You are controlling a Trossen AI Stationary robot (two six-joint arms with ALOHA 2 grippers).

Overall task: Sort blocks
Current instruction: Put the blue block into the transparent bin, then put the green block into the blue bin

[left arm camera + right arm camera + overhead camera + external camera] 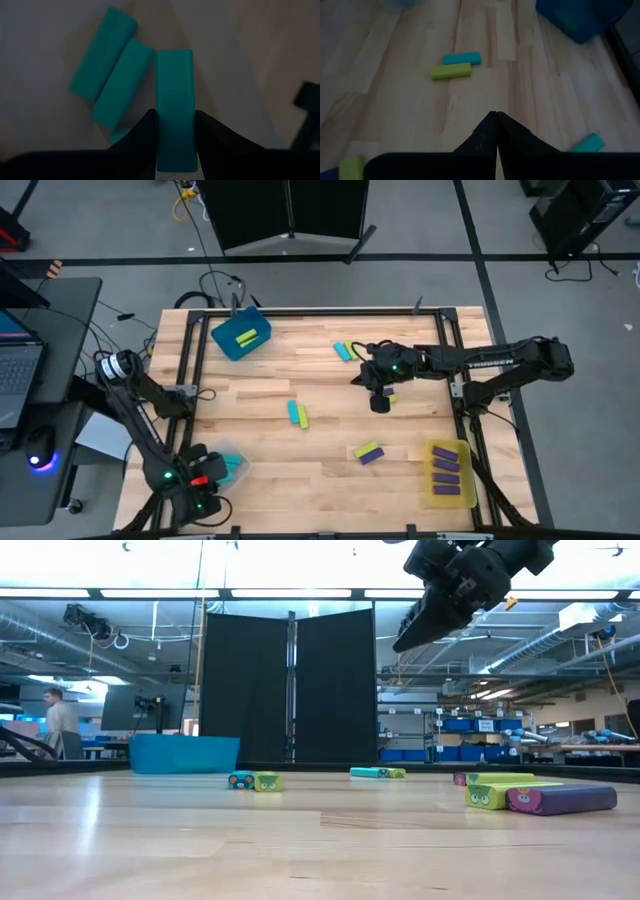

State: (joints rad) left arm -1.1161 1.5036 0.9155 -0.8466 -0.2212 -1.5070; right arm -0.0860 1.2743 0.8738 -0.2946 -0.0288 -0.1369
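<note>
My left gripper (207, 478) (175, 114) is at the near left corner of the table, over the clear bin (236, 452), shut on a cyan block (174, 80). Three more cyan blocks (112, 80) lie in that bin. My right gripper (379, 392) (496, 117) (415, 635) hangs shut and empty, high above the table's middle right. Loose blocks lie flat on the table: a cyan and lime pair (298, 414) (456, 65), another pair (345, 350), a lime and purple pair (368, 452) (540, 797), and a purple and lime pair (391, 398) beside the right gripper. My left gripper pinches the cyan block between its two fingers (150, 131), which press its long sides (174, 107). The block lies along the fingers and sticks out past their tips. It is above the clear bin's floor; whether it rests there I cannot tell.
A blue bin (240, 336) (185, 753) with lime blocks stands at the far left. A yellow bin (449, 472) with purple blocks sits at the near right. Bare wood spreads across the table's middle. A laptop desk stands left of the table, and a person is in the room behind.
</note>
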